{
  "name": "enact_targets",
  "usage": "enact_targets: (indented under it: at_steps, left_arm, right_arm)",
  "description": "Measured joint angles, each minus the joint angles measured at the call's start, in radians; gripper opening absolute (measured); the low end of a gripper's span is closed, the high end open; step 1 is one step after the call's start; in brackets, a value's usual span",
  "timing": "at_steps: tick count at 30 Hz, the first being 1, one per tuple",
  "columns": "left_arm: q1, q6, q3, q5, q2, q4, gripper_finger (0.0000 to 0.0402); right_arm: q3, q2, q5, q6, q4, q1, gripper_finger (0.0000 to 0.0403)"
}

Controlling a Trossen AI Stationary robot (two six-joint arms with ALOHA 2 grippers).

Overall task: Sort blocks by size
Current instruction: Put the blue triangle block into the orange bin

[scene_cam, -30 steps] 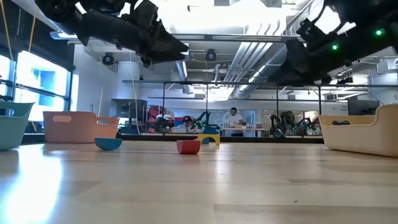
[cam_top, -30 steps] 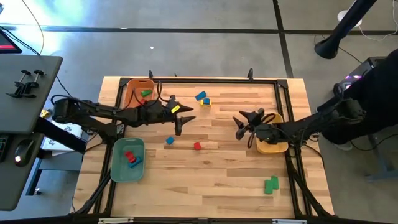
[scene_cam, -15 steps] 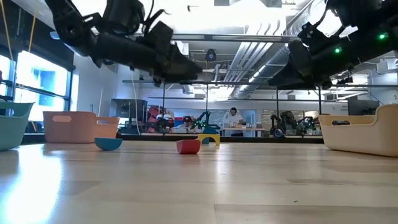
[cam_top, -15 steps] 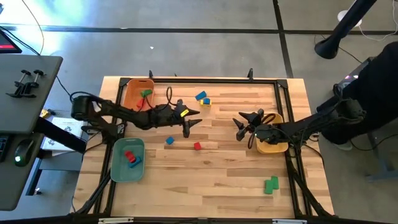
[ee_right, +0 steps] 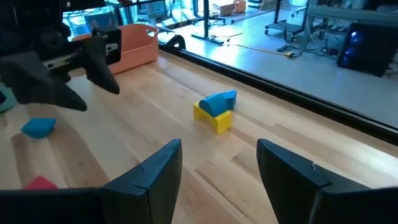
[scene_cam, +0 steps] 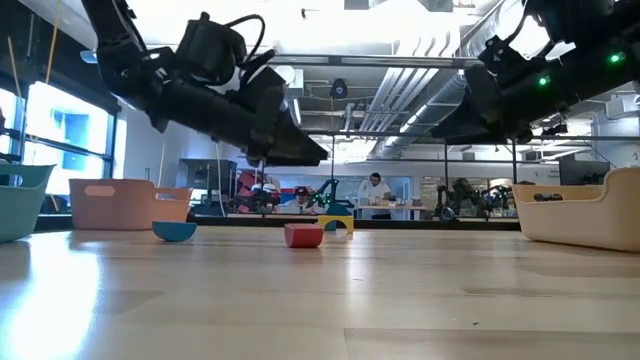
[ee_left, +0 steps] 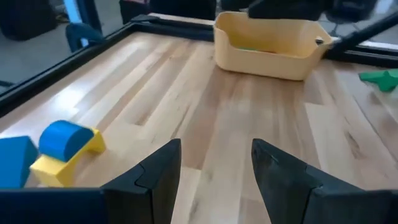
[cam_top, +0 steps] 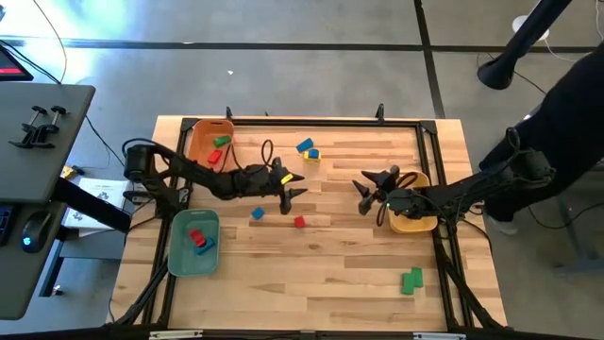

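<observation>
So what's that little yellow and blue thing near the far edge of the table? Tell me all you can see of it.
It is a small cluster of blocks: a yellow block lying on the wooden table, with a rounded blue block resting on top of it and another blue block close beside. They look solid and matte. Nothing else touches them; both grippers are away from them, nearer the table's middle.
</observation>
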Motion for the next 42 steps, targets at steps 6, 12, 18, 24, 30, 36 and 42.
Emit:
enact_targets:
  at_steps: [6,12,18,24,30,36,42]
  left_arm:
    - [-0.023,0.052,0.005,-0.001,-0.001,0.010,0.0184]
    - [-0.042,0.064,0.012,-0.001,-0.001,0.008,0.0184]
    - [-0.032,-0.041,0.014,-0.154,-0.001,0.002,0.0184]
    - [0.115,-0.045,0.229,-0.180,0.000,-0.471,0.0184]
    - [0.289,0.078,0.503,-0.176,0.074,-0.949,0.0184]
    - [0.415,0.157,0.537,0.114,0.150,-0.904,0.0184]
    - [0.451,0.168,0.537,0.185,0.231,-0.857,0.0184]
  right_arm:
    - [0.003,0.000,-0.148,-0.145,0.066,0.017,0.0204]
    - [0.095,0.000,-0.291,-0.382,0.106,0.098,0.0204]
    - [0.140,0.000,-0.284,-0.464,0.104,0.107,0.0204]
    - [0.140,0.000,-0.280,-0.432,0.097,0.073,0.0204]
    - [0.141,0.000,-0.281,-0.428,0.089,0.065,0.0204]
    - [0.141,0.000,-0.282,-0.372,0.029,0.065,0.0204]
    - [0.141,0.000,-0.284,-0.327,-0.028,0.065,0.0204]
